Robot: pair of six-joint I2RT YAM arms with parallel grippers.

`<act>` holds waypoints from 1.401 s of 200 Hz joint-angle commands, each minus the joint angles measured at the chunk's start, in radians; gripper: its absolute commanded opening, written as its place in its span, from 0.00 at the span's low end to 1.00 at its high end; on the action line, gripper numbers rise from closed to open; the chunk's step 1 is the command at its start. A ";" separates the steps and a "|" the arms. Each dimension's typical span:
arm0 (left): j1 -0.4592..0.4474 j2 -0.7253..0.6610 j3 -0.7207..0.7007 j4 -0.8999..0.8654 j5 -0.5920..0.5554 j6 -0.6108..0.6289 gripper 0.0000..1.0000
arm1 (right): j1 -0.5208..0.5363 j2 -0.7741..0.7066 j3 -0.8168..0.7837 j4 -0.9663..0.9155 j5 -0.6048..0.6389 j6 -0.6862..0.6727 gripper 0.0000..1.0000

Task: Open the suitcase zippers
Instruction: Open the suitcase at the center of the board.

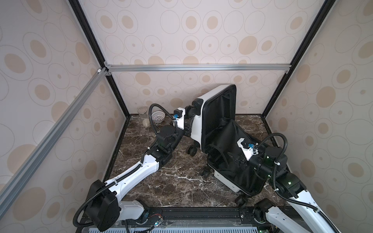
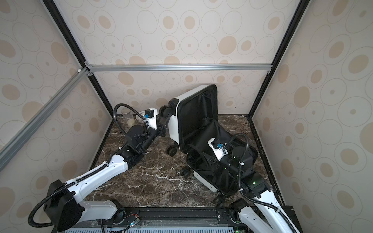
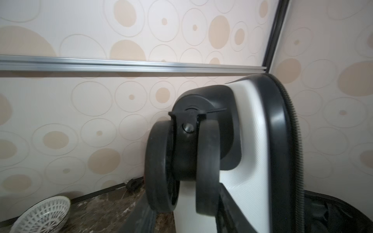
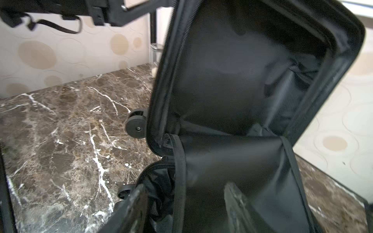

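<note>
The suitcase [image 1: 220, 129] lies open on the right half of the desk [image 1: 161, 181]. One shell rests flat with its black lining facing up, reaching from the desk centre toward the front right corner. The other shell stands raised, nearly upright, near the rear edge.

The zippers [image 3: 295, 145] are undone. The black toothed band runs free along the rim of each shell, and the two rims meet only at the hinge side.

The left fingers [image 3: 230, 205] are at the wheel end of the raised shell, one on each side of a black double wheel [image 3: 181, 161]. It cannot be told whether they clamp the wheel or only flank it.

The right fingers [image 4: 235, 201] are inside the flat shell, above the lining. They stand apart and hold nothing. A black fabric band of the lining passes between them.

A white mesh bowl [image 1: 158, 116] and a glass jar [image 1: 143, 118] stand in the rear left corner, well apart from the suitcase.
</note>
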 commanded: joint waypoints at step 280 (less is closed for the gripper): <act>-0.066 -1.069 -0.630 -0.609 -0.400 -0.430 0.68 | 0.121 0.865 0.255 -0.137 0.064 0.562 0.37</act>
